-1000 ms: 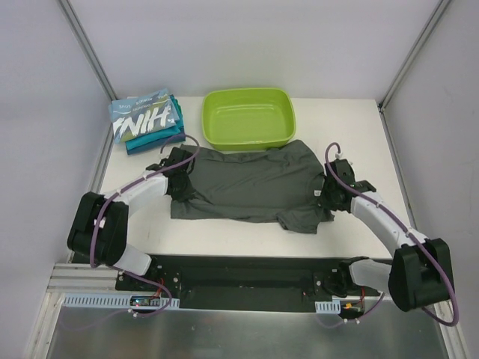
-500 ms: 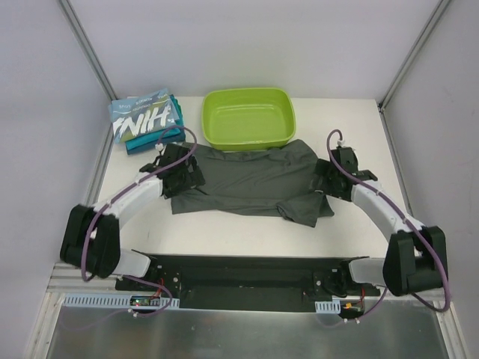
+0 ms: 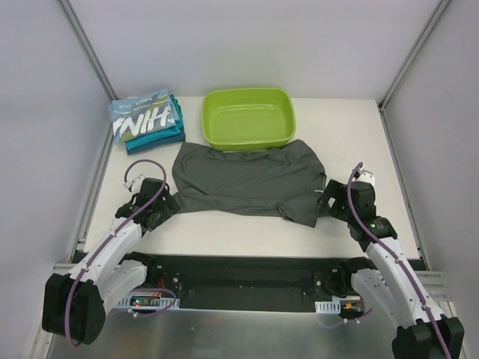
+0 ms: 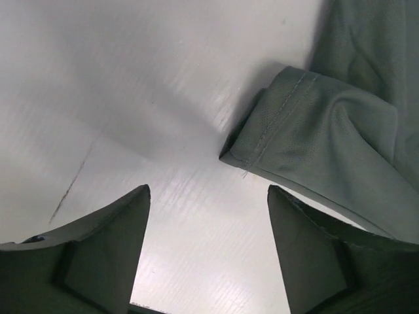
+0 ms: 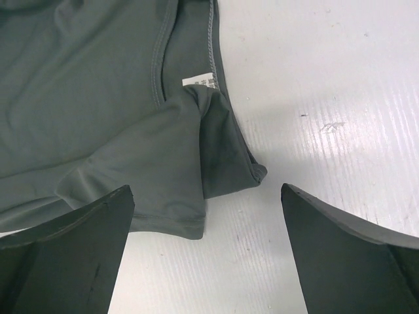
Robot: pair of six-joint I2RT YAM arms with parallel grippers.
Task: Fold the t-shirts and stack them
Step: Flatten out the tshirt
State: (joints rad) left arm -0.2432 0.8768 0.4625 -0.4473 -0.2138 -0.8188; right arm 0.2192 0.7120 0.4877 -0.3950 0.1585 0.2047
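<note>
A dark grey t-shirt (image 3: 247,179) lies spread on the white table, just in front of the tub. Its lower right part is bunched into a fold (image 5: 222,150). The light blue lettered t-shirt (image 3: 142,116) lies folded on top of teal ones (image 3: 161,136) at the back left. My left gripper (image 3: 169,204) hovers open just off the grey shirt's left sleeve (image 4: 308,131), nothing between its fingers. My right gripper (image 3: 326,202) stands open beside the shirt's bunched right corner, over bare table. In the wrist views the left gripper (image 4: 208,190) and the right gripper (image 5: 206,190) hold nothing.
A lime-green plastic tub (image 3: 284,134) sits at the back centre, touching the grey shirt's far edge. Frame posts and grey walls close in both sides. A black rail (image 3: 239,273) with the arm bases runs along the near edge.
Both grippers opened and let go of the grey shirt, then the left drew back slightly toward the near edge and the right lifted. The shirt now lies flatter and slightly further back.
</note>
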